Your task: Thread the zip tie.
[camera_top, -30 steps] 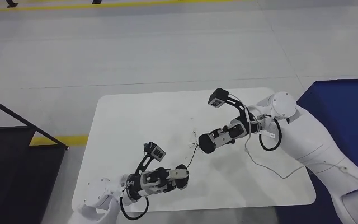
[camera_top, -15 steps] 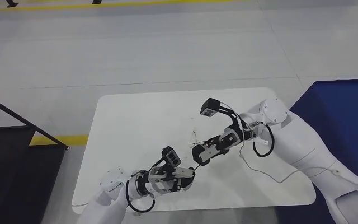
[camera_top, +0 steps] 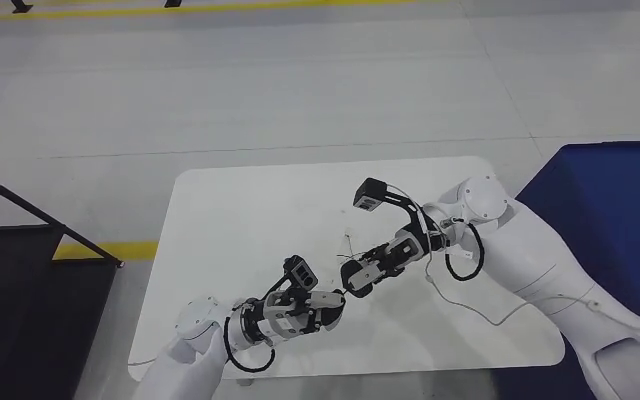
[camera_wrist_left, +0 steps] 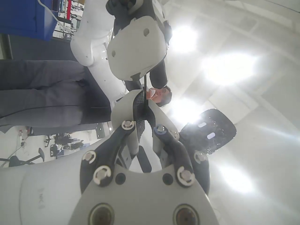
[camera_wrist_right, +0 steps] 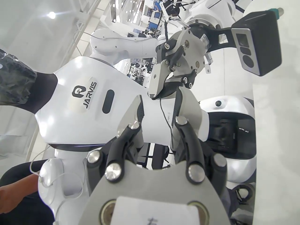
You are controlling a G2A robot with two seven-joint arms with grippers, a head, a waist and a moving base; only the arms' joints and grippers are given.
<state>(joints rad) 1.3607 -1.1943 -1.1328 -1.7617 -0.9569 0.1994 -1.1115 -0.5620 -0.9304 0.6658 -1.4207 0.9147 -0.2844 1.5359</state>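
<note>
Over the white table [camera_top: 230, 210], near its middle, left gripper [camera_wrist_left: 143, 95] pinches the black zip tie [camera_wrist_left: 145, 84] tight; strap runs on between spread fingers of right gripper [camera_wrist_right: 161, 95], just beside one.

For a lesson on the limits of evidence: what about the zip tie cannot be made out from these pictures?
1. Left wrist view: the thin black plastic zip tie is clamped in the shut left claw, whose pads hide the gripped part.
2. Right wrist view: the tie's lower end passes behind the dark linkage of the right claw.
3. Top view: the tie is too thin to show its head or any loop.
</note>
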